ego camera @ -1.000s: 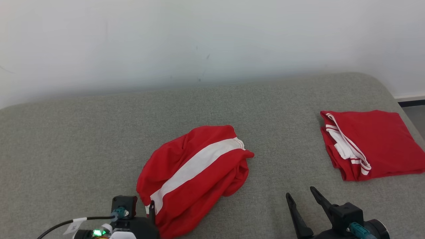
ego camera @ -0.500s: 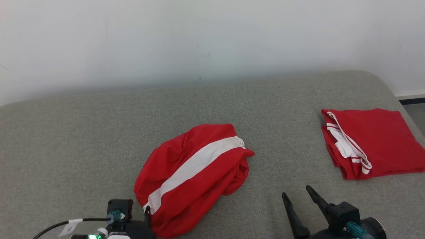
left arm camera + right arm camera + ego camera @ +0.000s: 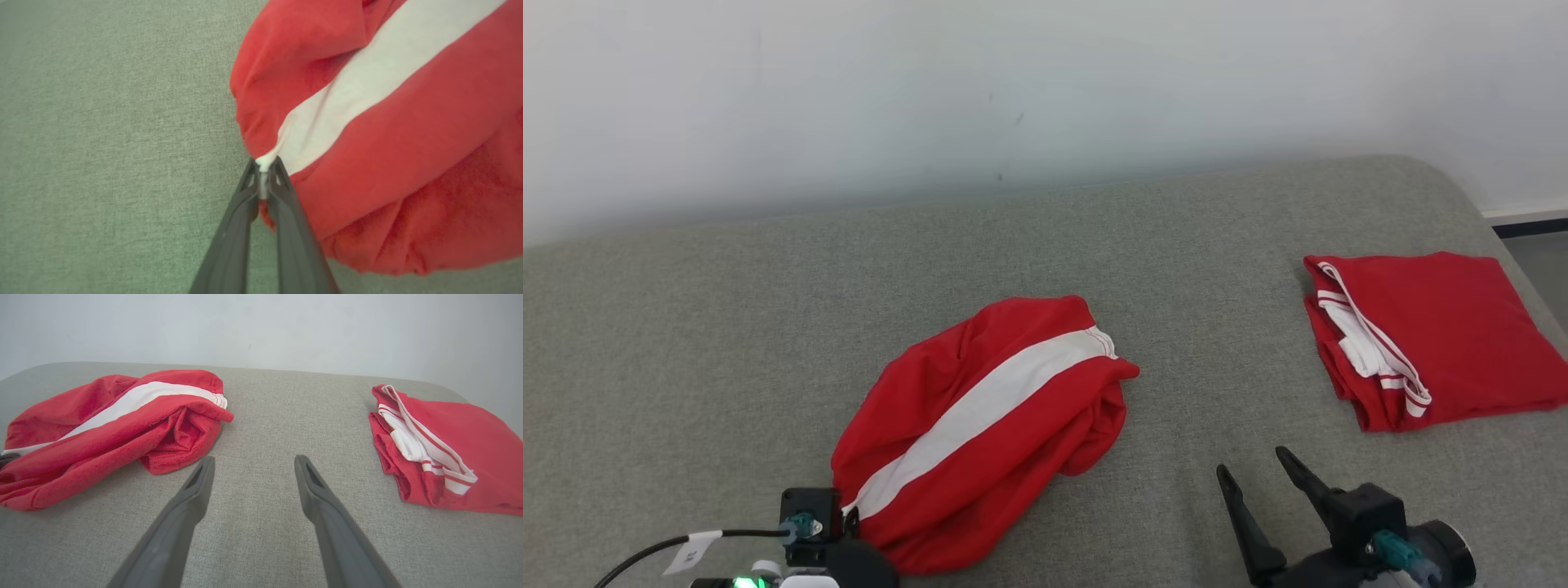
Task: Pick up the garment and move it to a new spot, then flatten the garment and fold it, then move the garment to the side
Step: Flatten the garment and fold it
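I see the grey fabric surface (image 3: pixel 686 327) lying wide and bare on the left, its rounded right corner just behind the folded garment (image 3: pixel 1445 327). The crumpled garment (image 3: pixel 980 425) lies near the middle, well apart from the folded one. From the head I can't make out the pinch; the left wrist view shows the left tool (image 3: pixel 264 175) clenched on the garment's white stripe (image 3: pixel 367 77). The right tool (image 3: pixel 254 458) hovers released over open fabric between both pieces
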Robot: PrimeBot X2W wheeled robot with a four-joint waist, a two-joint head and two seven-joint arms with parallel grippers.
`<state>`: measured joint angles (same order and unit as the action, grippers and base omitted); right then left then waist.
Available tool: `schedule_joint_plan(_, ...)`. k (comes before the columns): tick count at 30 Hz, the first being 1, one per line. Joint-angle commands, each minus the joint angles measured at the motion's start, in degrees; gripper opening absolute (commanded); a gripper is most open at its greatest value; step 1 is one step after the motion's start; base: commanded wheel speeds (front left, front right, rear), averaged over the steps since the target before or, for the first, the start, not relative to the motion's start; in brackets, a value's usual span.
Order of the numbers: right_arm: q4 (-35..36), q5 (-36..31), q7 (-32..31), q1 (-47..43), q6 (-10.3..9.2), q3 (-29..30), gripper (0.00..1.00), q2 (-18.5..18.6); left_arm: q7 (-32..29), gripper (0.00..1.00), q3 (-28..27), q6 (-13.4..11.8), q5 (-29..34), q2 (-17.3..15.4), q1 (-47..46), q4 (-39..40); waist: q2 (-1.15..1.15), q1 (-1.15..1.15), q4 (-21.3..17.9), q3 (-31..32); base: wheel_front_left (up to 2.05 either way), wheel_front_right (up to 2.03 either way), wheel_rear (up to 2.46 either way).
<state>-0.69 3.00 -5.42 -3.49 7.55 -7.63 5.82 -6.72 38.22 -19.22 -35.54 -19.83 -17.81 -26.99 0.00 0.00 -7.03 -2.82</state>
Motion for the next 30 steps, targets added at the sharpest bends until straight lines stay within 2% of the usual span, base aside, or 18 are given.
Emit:
schedule_joint_plan(1, 0.3, 0.5, -0.6, 1.6, -0.15, -0.3, 1.00, 0.8, 0.7, 0.00, -0.4, -0.1, -0.4, 0.3, 0.0, 0.1, 0.00, 0.00, 0.6, -0.1, 0.00, 0.00, 0.00)
schedule_joint_plan(3, 0.5, 2.2, -3.2, 3.9, -0.15, -1.2, 1.00, 1.4, 1.5, 0.00, -0.7, -0.5, -0.6, 0.4, 0.2, 0.4, 0.00, 0.00, 1.2, -0.2, 0.00, 0.00, 0.00)
schedule_joint_plan(9, -1.8, 9.0, -19.7, 15.6, -0.08, -2.5, 1.00, 4.9, 5.0, 0.00, -2.1, -1.1, -0.7, -0.4, 0.8, 1.4, 0.00, 0.00, 3.6, -1.0, 0.00, 0.00, 0.00)
schedule_joint_plan(16, -12.9, 13.0, -32.2, 29.2, -0.03, 0.0, 1.00, 5.7, 6.7, 0.00, -0.5, 0.2, 1.1, 2.1, -3.9, 1.3, 0.00, 0.00, 8.6, -5.1, 0.00, 0.00, 0.00)
schedule_joint_plan(20, -18.7, 13.1, -35.3, 34.1, -0.03, 0.9, 1.00, 5.8, 7.4, 0.00, 0.4, 0.9, 2.1, 3.6, -6.9, 1.0, 0.00, 0.00, 11.0, -8.3, 0.00, 0.00, 0.00)
schedule_joint_plan(24, -22.2, 13.3, -35.4, 37.2, -0.03, 0.9, 1.00, 5.1, 8.2, 0.00, 0.9, 1.4, 2.8, 4.3, -9.0, 0.5, 0.00, 0.00, 12.2, -11.1, 0.00, 0.00, 0.00)
schedule_joint_plan(28, -23.7, 13.8, -34.9, 38.8, -0.03, -0.2, 0.91, 3.9, 8.8, 0.00, 0.9, 1.3, 2.9, 4.3, -9.9, 0.3, 0.00, 0.00, 12.8, -13.1, 0.00, 0.00, 0.00)
schedule_joint_plan(30, -23.7, 13.8, -34.9, 38.9, -0.03, -0.6, 0.91, 3.7, 9.0, 0.00, 0.9, 1.3, 2.8, 4.3, -10.0, 0.3, 0.00, 0.00, 12.9, -13.4, 0.00, 0.00, 0.00)
